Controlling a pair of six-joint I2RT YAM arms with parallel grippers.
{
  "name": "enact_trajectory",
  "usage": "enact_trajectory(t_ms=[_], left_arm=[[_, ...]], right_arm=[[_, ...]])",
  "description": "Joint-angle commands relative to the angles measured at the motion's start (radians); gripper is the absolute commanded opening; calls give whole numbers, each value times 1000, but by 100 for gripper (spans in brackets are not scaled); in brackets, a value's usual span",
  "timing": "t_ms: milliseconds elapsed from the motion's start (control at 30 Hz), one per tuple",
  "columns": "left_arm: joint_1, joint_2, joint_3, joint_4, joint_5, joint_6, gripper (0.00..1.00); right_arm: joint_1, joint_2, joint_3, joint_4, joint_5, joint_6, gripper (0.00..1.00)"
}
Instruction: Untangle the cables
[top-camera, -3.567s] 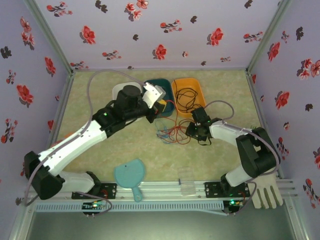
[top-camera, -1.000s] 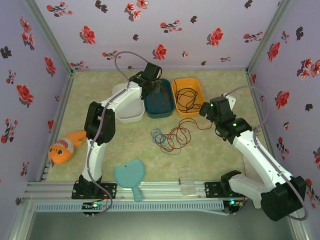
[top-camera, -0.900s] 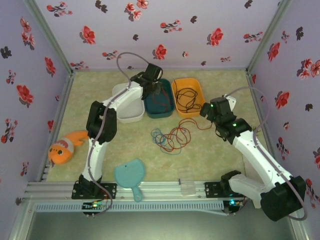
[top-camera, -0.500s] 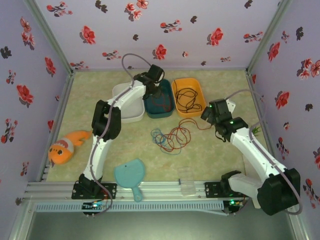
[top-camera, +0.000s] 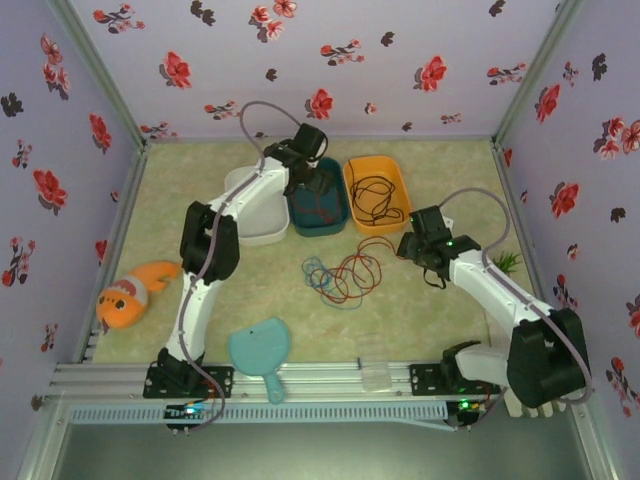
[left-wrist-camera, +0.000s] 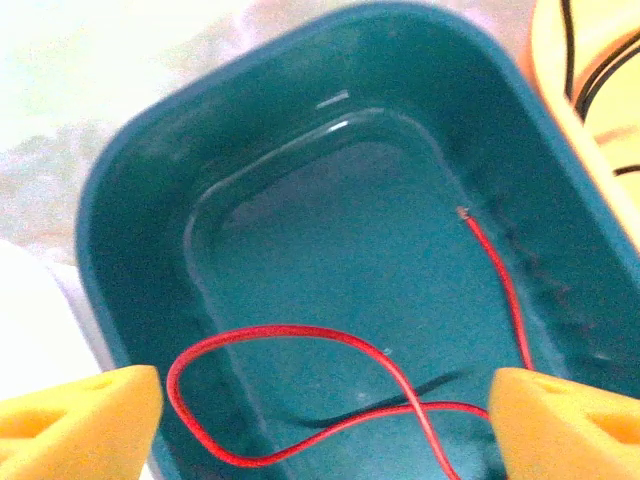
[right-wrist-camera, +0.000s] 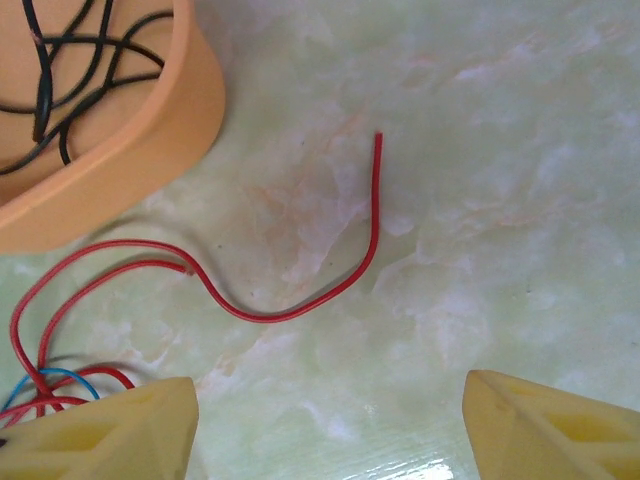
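Note:
A loose tangle of red and blue cables (top-camera: 343, 275) lies on the table in front of the bins. One red cable (left-wrist-camera: 330, 335) lies free in the teal bin (left-wrist-camera: 130, 200), under my open left gripper (left-wrist-camera: 325, 420), which hovers over that bin (top-camera: 312, 183). Black cables (right-wrist-camera: 70, 60) rest in the orange bin (right-wrist-camera: 130, 150). My right gripper (right-wrist-camera: 330, 430) is open and low over the table beside the tangle (top-camera: 412, 250). A red cable's free end (right-wrist-camera: 330, 285) lies just ahead of its yellow fingers (right-wrist-camera: 110, 430), untouched. A bit of blue cable (right-wrist-camera: 55, 375) shows at the left.
A white bin (top-camera: 255, 210) stands left of the teal bin (top-camera: 318, 205). An orange fish toy (top-camera: 130, 295) lies at the left. A teal hand mirror (top-camera: 260, 350) and a clear plastic box (top-camera: 375, 375) sit near the front rail. A small green thing (top-camera: 505, 262) lies far right.
My left gripper has opened and let the red cable drop into the teal bin. My right arm has come up and forward towards the tangle's red end, its jaws narrowing somewhat.

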Motion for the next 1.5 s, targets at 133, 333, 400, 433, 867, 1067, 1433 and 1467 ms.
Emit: enact_trajectory(t_ms=[133,333,400,433,867,1067,1433,1467], left_arm=[[-4,-126,-39,17,-17,2,100],[-10,-175,-95,46,-13,-4,100],[-10,-185,-113,53,-11,-9,100],[-10,-190,-124,57,-10,-12,100],[-5,-204,-179,73,0,-31,100],[-3,-204,-185,82,20,-38,100],[-1,-205,-196,85,26,-38,100],[0,-206,-198,85,26,-38,100]], right_arm=[[4,60,-11,60,-61,-29,69],[44,119,8,78,-48,-57,68],[58,147,24,79,-31,-78,68],[65,165,34,78,-17,-89,68],[104,385,157,72,38,-173,51],[100,457,191,85,44,-195,46],[79,526,205,127,-16,-203,35],[78,525,200,129,-21,-200,34]])
